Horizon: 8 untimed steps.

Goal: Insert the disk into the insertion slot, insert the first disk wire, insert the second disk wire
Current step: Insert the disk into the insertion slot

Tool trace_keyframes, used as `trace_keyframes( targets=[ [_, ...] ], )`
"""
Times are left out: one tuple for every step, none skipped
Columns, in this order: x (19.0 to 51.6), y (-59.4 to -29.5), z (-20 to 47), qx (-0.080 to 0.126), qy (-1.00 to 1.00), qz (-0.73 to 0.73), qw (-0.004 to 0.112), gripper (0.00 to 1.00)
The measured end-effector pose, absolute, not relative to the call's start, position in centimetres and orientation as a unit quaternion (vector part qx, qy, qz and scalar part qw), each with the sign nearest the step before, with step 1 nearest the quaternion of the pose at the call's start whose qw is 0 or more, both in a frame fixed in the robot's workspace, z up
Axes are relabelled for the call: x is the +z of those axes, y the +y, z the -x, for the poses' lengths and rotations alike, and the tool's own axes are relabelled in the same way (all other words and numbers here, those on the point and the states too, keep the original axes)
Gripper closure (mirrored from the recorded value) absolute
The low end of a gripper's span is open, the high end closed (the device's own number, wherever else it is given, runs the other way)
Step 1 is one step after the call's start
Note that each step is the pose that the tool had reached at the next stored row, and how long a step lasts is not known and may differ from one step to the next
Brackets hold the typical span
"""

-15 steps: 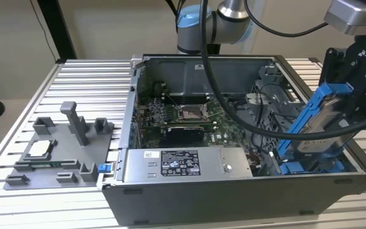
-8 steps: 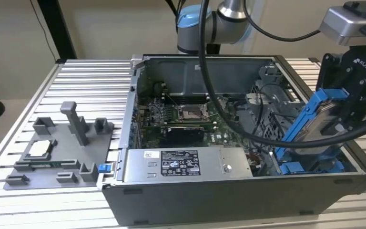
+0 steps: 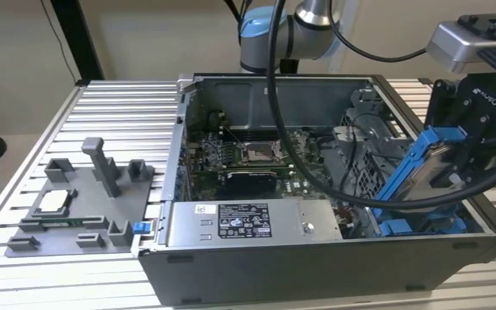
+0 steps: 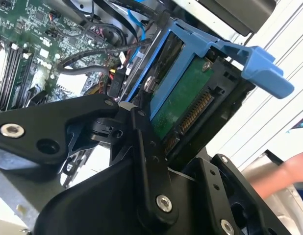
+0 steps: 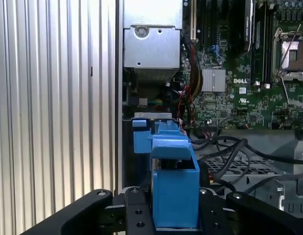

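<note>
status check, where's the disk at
Gripper shut on the disk, tilted, above the open case at the exterior view's right. Not in the slot yet. Black cable loops close beneath the disk.

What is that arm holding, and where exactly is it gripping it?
The gripper holds the disk, clamped across its blue carrier frame near one end.

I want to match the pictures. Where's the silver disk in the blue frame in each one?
Exterior view: the silver disk in its blue plastic frame hangs tilted in the black gripper, at the exterior view's right.
Second wrist view: the disk, close, green underside showing.
First wrist view: the disk end-on, blue frame facing us.
Shared landmark: the green motherboard.
</note>
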<state>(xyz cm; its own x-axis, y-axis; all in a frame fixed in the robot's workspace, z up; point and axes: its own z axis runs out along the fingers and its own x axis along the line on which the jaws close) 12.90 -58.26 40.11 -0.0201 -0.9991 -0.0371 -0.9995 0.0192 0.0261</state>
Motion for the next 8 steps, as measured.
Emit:
trace_keyframes(
  targets=[
    [39.95,-58.26,-12.89,0.023,0.714,0.7,0.004,1.0],
    [39.79,-58.26,-12.88,0.023,0.714,0.7,0.005,1.0],
    [39.63,-58.26,-12.86,0.023,0.714,0.699,0.005,1.0],
    [39.48,-58.26,-12.84,0.024,0.715,0.699,0.005,1.0],
    [39.33,-58.26,-12.82,0.024,0.715,0.699,0.006,1.0],
    [39.25,-58.26,-12.81,0.025,0.715,0.699,0.007,1.0],
    [39.18,-58.26,-12.81,0.027,0.715,0.699,0.009,1.0],
    [39.09,-58.25,-12.8,0.03,0.714,0.699,0.011,1.0]
  ],
)
